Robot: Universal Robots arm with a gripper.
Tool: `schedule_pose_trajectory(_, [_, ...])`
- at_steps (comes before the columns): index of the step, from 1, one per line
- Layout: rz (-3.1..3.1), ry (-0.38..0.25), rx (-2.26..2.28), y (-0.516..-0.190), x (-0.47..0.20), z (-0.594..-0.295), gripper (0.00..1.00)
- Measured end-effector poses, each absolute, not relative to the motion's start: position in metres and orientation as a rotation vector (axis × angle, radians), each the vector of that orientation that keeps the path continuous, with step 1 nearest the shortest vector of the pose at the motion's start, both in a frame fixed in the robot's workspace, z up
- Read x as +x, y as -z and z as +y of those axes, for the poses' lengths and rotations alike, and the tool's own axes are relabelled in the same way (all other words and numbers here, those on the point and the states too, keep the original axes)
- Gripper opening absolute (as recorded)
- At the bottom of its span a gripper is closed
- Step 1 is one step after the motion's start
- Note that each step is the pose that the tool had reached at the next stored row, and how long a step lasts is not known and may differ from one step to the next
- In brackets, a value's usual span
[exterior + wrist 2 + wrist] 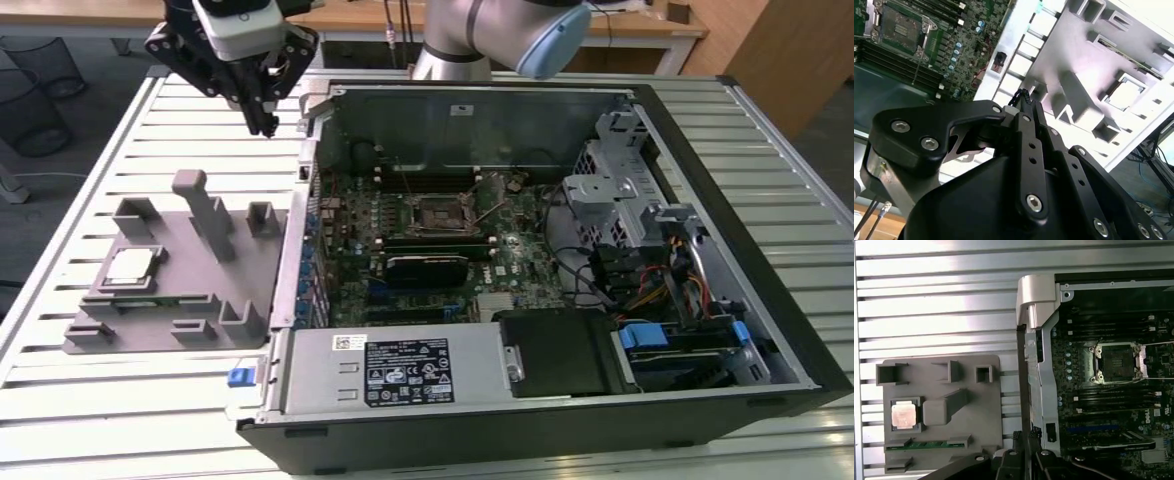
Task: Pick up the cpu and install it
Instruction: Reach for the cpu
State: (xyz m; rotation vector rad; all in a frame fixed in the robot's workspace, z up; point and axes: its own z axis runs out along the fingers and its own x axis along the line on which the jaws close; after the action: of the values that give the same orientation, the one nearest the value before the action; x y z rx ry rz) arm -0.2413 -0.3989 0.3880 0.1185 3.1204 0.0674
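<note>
The cpu (130, 266) is a small silvery square lying flat in a pocket of the grey fixture (174, 300), at the exterior view's left; it also shows in both wrist views (1128, 94) (903, 415). My gripper (263, 126) hangs high above the slatted table, beyond the fixture and beside the computer case's far corner, well apart from the cpu. Its black fingers (1026, 117) meet at the tips with nothing between them. The motherboard socket (441, 213) (1116, 362) lies open and bare inside the case.
The open computer case (747, 240) takes up the table's middle and right, with drive cages, cables and a power supply (400, 368) inside. Tall grey posts (203, 205) stand on the fixture. A memory stick (929, 444) lies along the fixture's edge.
</note>
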Motion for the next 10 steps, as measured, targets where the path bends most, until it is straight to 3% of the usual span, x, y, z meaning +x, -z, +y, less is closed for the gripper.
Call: schedule_pose_trajectory(10, [3.121,-0.067,0.119,-0.388,-0.256,-0.399,0.18])
